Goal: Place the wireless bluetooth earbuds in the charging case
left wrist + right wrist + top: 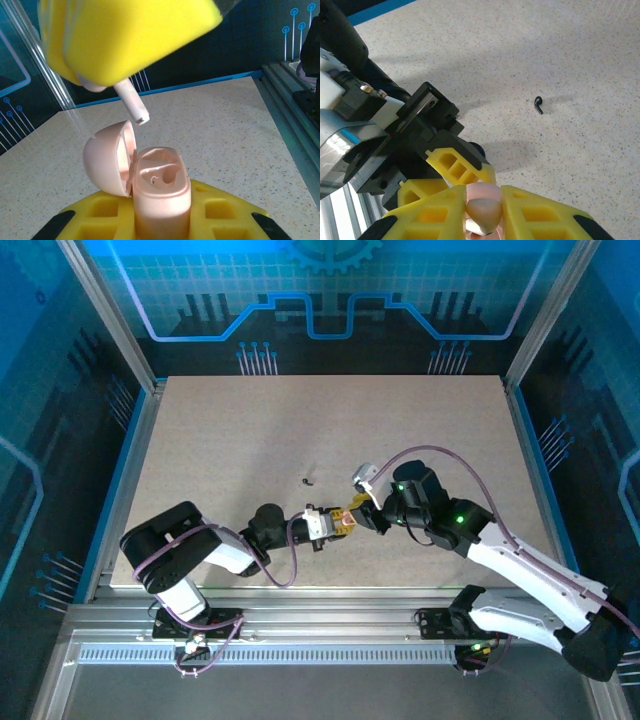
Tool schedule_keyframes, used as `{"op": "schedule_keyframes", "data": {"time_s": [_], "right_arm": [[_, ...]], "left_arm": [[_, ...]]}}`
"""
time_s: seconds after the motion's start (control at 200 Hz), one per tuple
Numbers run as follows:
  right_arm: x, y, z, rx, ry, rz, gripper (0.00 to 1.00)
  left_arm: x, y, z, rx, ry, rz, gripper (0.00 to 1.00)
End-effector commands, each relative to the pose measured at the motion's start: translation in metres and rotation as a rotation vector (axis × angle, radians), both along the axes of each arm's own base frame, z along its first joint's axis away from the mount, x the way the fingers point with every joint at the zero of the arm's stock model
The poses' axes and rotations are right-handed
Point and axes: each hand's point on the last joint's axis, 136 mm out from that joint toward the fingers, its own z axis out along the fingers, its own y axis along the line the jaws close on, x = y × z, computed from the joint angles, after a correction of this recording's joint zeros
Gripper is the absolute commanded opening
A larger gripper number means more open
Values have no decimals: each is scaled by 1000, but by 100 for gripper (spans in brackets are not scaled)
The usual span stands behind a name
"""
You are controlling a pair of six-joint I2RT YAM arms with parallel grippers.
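My left gripper is shut on the pink charging case, which it holds upright with the lid swung open to the left. Both sockets look empty. Just above the case, my right gripper is shut on a pale pinkish-white earbud. The earbud's stem slants down toward the open case and stops a little short of it, over the hinge side. A black earbud lies loose on the table, also seen from above. In the top view the two grippers meet near the table's front middle.
The speckled beige table is bounded by a blue rim and an aluminium frame at the near edge. My left arm's black wrist sits close under the right gripper.
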Motion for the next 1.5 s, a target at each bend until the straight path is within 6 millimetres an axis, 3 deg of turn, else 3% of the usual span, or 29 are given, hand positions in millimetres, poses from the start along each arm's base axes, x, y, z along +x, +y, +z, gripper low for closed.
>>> {"op": "schedule_keyframes", "data": {"time_s": [0.0,0.27,1.496], "right_arm": [[1,-3,-11,-45,18,-7,23],[-1,-2,-13,-43,20,-12,23],[4,7,-25,13,24,-48,23]], "left_arm": [[-2,0,15,-31,-60,9,17],[8,2,21,-62,-12,63,17],[13,0,41,-139,52,72,17]]}}
